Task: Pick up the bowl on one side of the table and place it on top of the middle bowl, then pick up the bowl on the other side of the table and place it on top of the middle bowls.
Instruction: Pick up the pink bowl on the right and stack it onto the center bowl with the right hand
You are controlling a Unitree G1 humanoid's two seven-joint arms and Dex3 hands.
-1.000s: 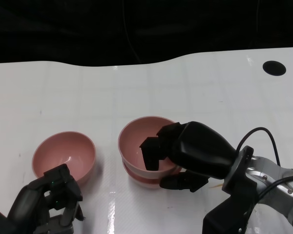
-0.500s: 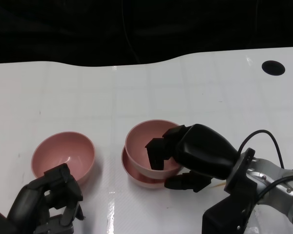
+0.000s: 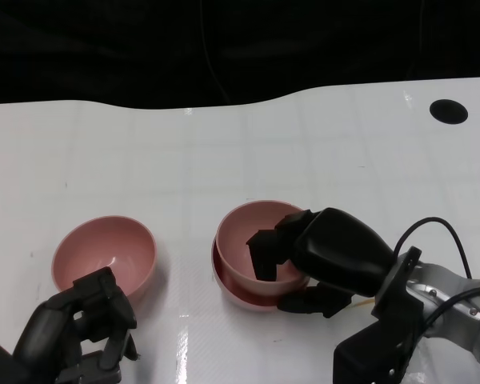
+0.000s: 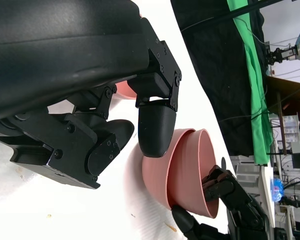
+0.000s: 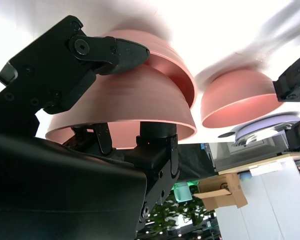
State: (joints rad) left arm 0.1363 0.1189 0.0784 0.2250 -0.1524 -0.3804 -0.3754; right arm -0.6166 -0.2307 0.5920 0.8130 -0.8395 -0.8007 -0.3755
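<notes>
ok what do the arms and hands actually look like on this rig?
Both hands are matte black. The right hand has a smooth rounded shell and blocky segmented fingers; its forearm is silver metal with a black bracket and a black cable looping over the wrist. The left hand shows angular black links with visible screws; its forearm is out of view.

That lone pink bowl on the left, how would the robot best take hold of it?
Probably by the rim. The lone bowl stands upright with its mouth open upward and its wall rounded, so there is little to grip lower down. The left hand sits just on the bowl's near side, so it could come from there, two fingers inside the near rim and the other outside, much as the right hand grips its bowl.
</notes>
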